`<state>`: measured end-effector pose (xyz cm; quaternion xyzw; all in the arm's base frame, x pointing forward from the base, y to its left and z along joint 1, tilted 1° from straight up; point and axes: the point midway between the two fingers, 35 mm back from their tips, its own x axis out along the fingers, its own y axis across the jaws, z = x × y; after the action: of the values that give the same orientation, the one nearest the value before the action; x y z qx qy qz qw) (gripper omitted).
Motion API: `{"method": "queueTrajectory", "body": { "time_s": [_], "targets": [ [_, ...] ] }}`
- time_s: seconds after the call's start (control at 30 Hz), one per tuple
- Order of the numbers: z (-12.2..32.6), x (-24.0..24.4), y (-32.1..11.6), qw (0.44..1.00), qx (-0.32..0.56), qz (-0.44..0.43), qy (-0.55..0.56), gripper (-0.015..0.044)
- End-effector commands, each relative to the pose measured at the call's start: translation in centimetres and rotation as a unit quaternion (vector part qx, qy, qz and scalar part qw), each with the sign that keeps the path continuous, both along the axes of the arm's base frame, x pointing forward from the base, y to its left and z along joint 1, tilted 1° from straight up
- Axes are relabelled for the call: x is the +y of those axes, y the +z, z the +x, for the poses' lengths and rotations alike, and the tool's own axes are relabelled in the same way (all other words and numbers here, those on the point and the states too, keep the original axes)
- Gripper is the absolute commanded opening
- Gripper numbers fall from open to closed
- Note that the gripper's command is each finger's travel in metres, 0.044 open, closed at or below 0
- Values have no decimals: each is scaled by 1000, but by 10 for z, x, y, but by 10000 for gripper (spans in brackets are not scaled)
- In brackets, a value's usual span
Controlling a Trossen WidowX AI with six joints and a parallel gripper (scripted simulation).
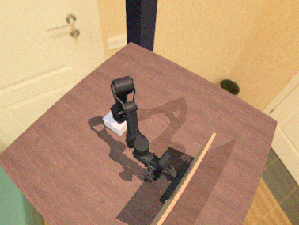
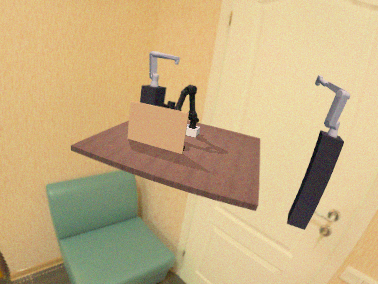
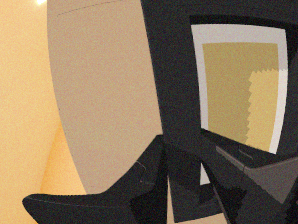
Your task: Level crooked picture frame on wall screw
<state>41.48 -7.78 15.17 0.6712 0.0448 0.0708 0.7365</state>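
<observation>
The black picture frame (image 1: 171, 192) (image 3: 172, 75), with a white mat and a yellowish picture (image 3: 225, 85), is against the near face of the tan upright board (image 1: 190, 174) (image 2: 157, 127) (image 3: 100, 75). In the wrist view its left bar slants, lower end to the right, and its top bar dips slightly to the right; I cannot tell from this how level it is. My gripper (image 3: 179, 138) (image 1: 174, 175) is shut on that side bar near its lower end, one finger on each side. The screw and notched strip are hidden behind the frame. In the exterior view the board hides frame and gripper.
The brown table (image 1: 67, 158) (image 2: 230, 165) carries the arm's white base (image 1: 115, 124) (image 2: 193, 131). The arm reaches from there to the board. Grey arms on dark posts (image 2: 152, 95) (image 2: 316, 180) stand beyond the table. A green chair (image 2: 95, 205) is below it.
</observation>
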Motion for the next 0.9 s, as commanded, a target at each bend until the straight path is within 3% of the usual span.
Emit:
{"method": "queueTrajectory", "body": {
  "time_s": [0.0, 0.63, 0.87],
  "targets": [
    [0, 0, 0, 1000, 3, 11, 1, 0],
    [0, 0, 1, 998, 11, 59, 2, 0],
    [0, 0, 1, 999, 9, 51, 1, 184]
  ]
}}
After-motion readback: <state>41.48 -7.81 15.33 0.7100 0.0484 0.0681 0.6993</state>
